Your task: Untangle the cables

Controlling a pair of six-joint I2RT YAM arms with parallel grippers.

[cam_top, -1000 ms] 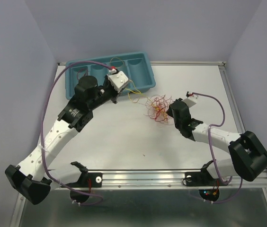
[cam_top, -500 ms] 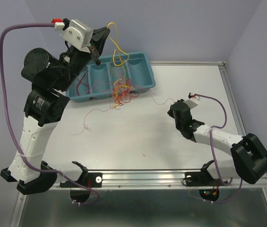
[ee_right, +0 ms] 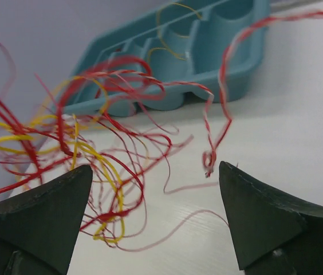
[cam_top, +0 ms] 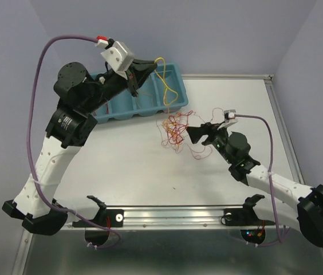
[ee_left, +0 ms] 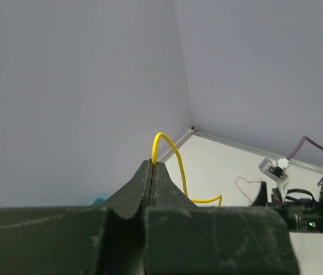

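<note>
The cables (cam_top: 175, 132) are a loose tangle of thin red, yellow and orange wires hanging over the table, just in front of the teal tray's right end. My left gripper (cam_top: 152, 65) is raised above the tray's right end, shut on one yellow wire (cam_top: 161, 58) that loops down toward the tray. In the left wrist view the jaws (ee_left: 153, 164) pinch that yellow wire (ee_left: 169, 142). My right gripper (cam_top: 195, 131) is raised over the table at the tangle's right edge, open. In the right wrist view the gripper (ee_right: 156, 167) frames red and yellow strands (ee_right: 95, 150), holding nothing.
The teal tray (ee_right: 219, 34) has several compartments, and yellow wire (ee_right: 170, 51) lies in them. Purple arm cords (cam_top: 41, 97) (cam_top: 267, 134) arc above the left arm and beside the right arm. A metal rail (cam_top: 167, 215) runs along the near table edge.
The left gripper has risen with the yellow wire. The tangle has moved to just in front of the tray's right end. The right gripper has turned toward the tangle and opened.
</note>
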